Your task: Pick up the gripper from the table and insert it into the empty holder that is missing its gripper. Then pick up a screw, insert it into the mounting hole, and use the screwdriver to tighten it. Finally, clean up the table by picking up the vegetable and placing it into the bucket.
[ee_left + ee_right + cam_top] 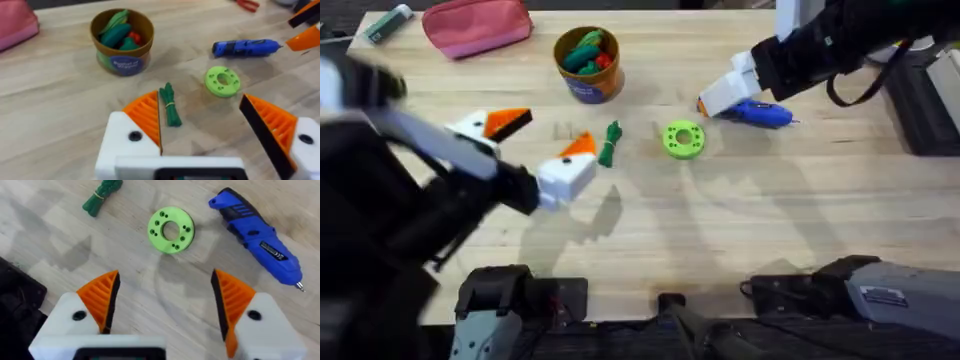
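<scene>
A wooden table (740, 230) seen from above, with two robot arms reaching over it. The left gripper (200, 132) hovers low at about nine o'clock from the table's middle, its white-and-orange fingers spread wide apart and holding nothing; the vegetable (170, 104), a slim dark green bundle tied at its middle, lies on the wood just ahead of the gap between them, so this arm appears lined up to pick it up. The bucket (588, 62), a small orange-brown tub with a blue label, stands at roughly eleven o'clock, already holding green and red toy pieces, near the vegetable with bare wood between. The right gripper (165, 305) sits at about two o'clock, fingers also apart and empty, above the screwdriver (760, 113), a blue pen-shaped tool lying flat on the table. A bright green disc with holes (683, 139) rests between the vegetable and the screwdriver, close to both but touching neither; it could be nudged by either arm. A pink pouch (477, 25) lies at the far edge, well clear.
</scene>
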Robot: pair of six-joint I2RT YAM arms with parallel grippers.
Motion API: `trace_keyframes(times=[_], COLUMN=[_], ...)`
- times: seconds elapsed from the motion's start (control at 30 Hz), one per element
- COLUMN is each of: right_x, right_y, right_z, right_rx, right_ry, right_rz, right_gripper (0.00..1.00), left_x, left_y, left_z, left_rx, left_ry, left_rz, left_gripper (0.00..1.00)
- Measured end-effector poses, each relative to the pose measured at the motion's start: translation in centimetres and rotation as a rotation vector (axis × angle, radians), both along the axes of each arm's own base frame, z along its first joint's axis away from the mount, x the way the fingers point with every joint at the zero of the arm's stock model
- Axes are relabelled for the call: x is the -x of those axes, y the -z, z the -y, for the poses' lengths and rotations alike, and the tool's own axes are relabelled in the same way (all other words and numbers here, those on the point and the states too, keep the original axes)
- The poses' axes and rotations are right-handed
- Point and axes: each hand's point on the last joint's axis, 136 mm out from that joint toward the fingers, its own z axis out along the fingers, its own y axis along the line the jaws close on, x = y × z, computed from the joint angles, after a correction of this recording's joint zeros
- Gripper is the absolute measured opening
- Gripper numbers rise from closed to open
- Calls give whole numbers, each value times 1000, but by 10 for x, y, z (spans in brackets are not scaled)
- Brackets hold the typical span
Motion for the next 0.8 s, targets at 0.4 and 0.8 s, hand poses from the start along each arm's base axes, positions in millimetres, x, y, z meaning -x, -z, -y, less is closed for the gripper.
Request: trace_keyframes(times=[0.4,0.8], right_x=[0,1], right_y=[0,0], right_z=[0,0], right_rx=[0,1], right_ry=[0,0], right_rz=[0,-3], right_gripper=[993,994], left_x=[-44,-81], left_y=[-6,30], left_z=[-26,3], left_rx=[-114,-261], left_ry=[-78,36], left_rz=[-367,-596], left_gripper=[985,985])
